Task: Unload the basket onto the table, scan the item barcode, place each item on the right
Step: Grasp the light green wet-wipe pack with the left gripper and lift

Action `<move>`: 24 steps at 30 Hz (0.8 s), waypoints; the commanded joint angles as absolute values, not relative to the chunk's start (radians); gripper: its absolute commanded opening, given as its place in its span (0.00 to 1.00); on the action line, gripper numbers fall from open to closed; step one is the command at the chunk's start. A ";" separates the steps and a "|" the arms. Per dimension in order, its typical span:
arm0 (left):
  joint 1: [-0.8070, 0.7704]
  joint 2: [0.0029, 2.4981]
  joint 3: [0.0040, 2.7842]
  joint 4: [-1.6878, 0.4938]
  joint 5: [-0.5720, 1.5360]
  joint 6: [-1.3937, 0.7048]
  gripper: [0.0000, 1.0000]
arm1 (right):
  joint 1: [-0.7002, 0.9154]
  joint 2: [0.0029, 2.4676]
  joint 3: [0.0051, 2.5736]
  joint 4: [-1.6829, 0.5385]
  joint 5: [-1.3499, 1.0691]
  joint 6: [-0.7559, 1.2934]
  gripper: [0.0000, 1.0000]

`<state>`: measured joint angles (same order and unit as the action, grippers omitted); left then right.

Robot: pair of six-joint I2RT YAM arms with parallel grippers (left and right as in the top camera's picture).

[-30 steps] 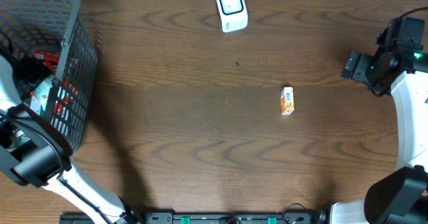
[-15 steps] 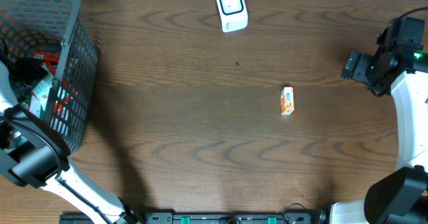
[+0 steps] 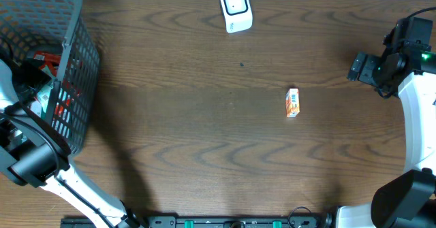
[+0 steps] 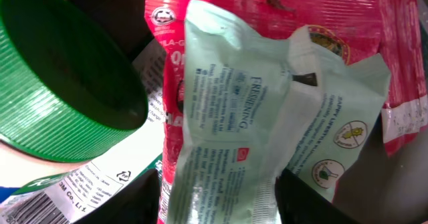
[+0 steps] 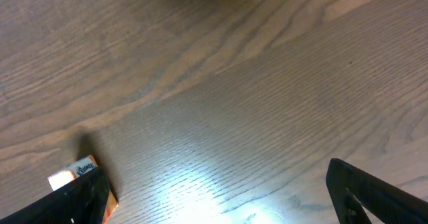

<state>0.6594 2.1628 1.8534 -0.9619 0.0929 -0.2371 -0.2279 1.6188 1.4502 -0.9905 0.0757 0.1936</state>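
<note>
Inside the grey mesh basket (image 3: 76, 78), my left gripper (image 4: 217, 204) has its two dark fingers still open and closing over a pale green printed packet (image 4: 234, 117). The packet fills the gap between them and lies on a red packet (image 4: 221, 10). A white barcode scanner (image 3: 236, 9) stands at the table's far edge. A small orange box (image 3: 292, 103) lies on the wood right of centre, and its corner (image 5: 73, 174) shows beside my right gripper's left finger. The right gripper (image 5: 214, 200) hovers open over bare wood at the far right (image 3: 362, 68).
A green ribbed lid (image 4: 60, 90) and a white labelled container (image 4: 87, 184) crowd the packet in the basket. The basket's walls surround the left arm. Brown wood table (image 3: 204, 139) spans between basket and right arm.
The left arm has shifted slightly inside the basket and its fingers have narrowed over the green packet. The right arm, orange box and scanner have not moved.
</note>
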 commanded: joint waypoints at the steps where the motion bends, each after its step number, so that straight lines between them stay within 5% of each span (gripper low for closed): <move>1: 0.664 2.185 1.827 -0.966 0.072 -0.238 0.51 | -0.228 1.616 1.459 -0.991 0.081 0.193 0.99; 10: 0.664 2.184 1.824 -0.963 0.084 -0.267 0.20 | -0.228 1.616 1.459 -0.991 0.081 0.193 0.99; 24: 0.664 1.853 1.894 -0.925 0.097 -0.271 0.13 | -0.228 1.616 1.459 -0.991 0.081 0.193 0.99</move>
